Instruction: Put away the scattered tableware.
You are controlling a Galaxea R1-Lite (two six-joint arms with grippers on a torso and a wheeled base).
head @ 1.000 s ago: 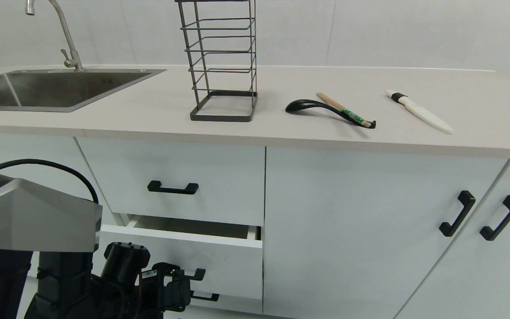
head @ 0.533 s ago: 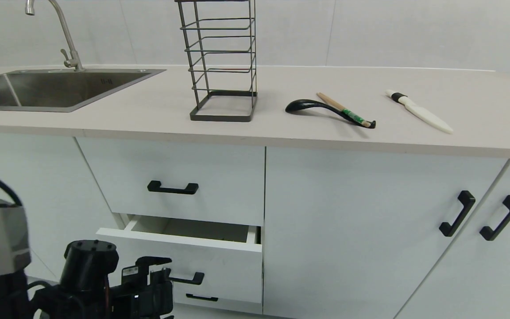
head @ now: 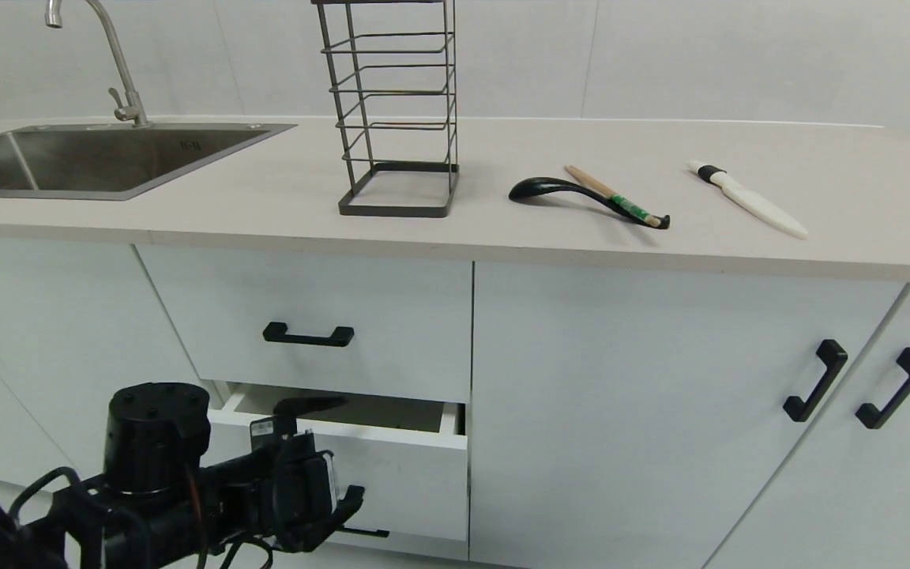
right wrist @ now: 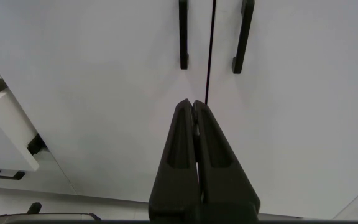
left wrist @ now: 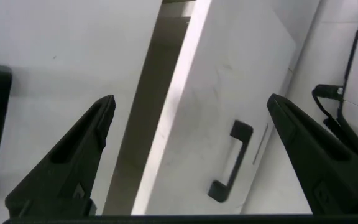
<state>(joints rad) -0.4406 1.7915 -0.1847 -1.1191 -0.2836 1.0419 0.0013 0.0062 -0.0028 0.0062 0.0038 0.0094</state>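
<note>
A black ladle (head: 581,193), a pair of wooden chopsticks (head: 610,196) lying across it, and a white knife (head: 749,200) rest on the counter at the right. Below, the lower drawer (head: 392,462) stands partly pulled out. My left gripper (head: 327,458) is open just in front of the drawer's front. In the left wrist view its fingers (left wrist: 73,155) spread wide around the drawer front (left wrist: 229,93) and its black handle (left wrist: 232,162) without touching. My right gripper (right wrist: 191,106) is shut and empty, facing the cabinet doors (right wrist: 104,93).
A black wire rack (head: 398,111) stands mid-counter and a steel sink (head: 99,154) with a tap sits at the left. The upper drawer (head: 309,335) is closed. Two black door handles (head: 858,383) stick out at the right.
The lower drawer has come out a little farther. My left gripper has stayed open, risen and shifted right in front of the drawer.
</note>
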